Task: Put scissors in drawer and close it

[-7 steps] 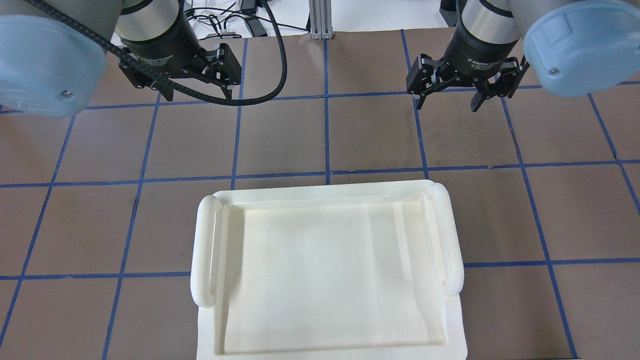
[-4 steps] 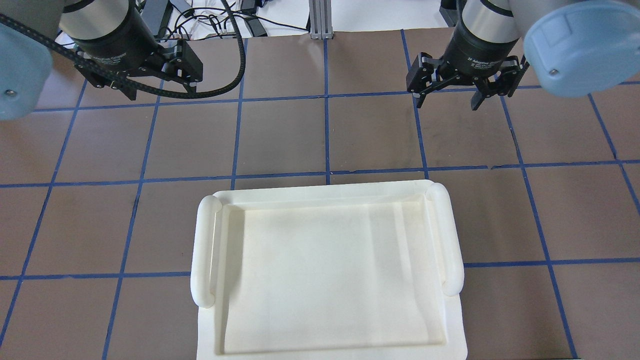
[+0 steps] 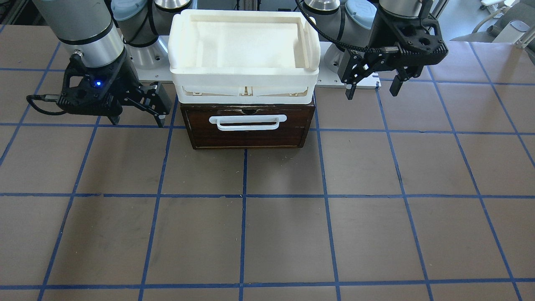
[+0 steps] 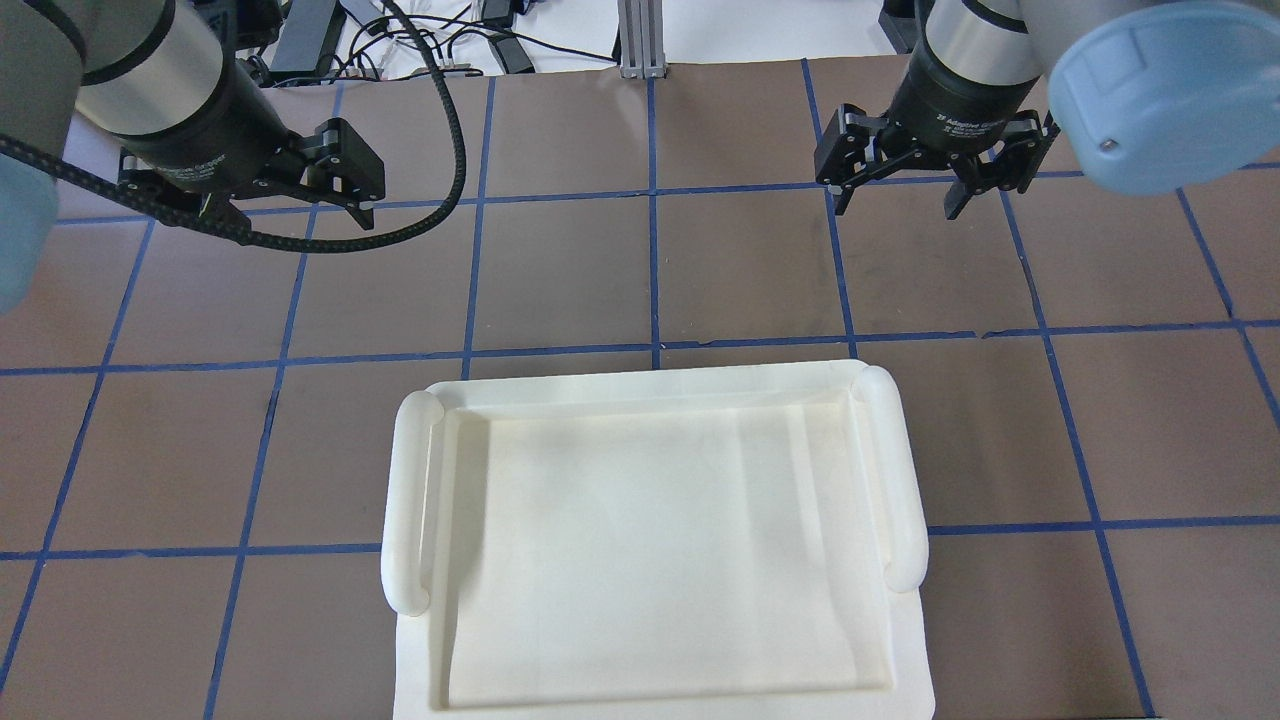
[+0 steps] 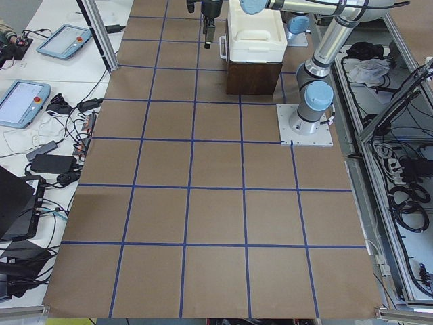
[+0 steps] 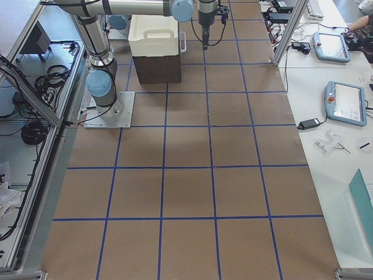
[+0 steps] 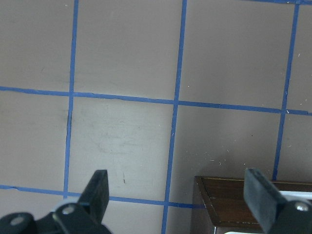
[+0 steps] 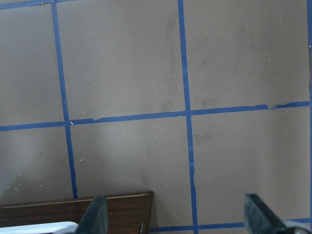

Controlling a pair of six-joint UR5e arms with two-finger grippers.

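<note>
Brown matting crossed by blue tape lines covers the table (image 3: 250, 234) we work at. Close to our base stands the drawer (image 3: 250, 138), its dark brown front and white bar handle (image 3: 248, 122) facing the operators' side, and it looks pushed fully in. A white foam tray (image 3: 244, 77) rests on top. Our left gripper (image 3: 372, 93) hovers off one flank of the drawer, fingers spread wide and holding nothing. Our right gripper (image 3: 138, 122) hangs off the other flank, likewise spread and bare. Neither touches the drawer.
</note>
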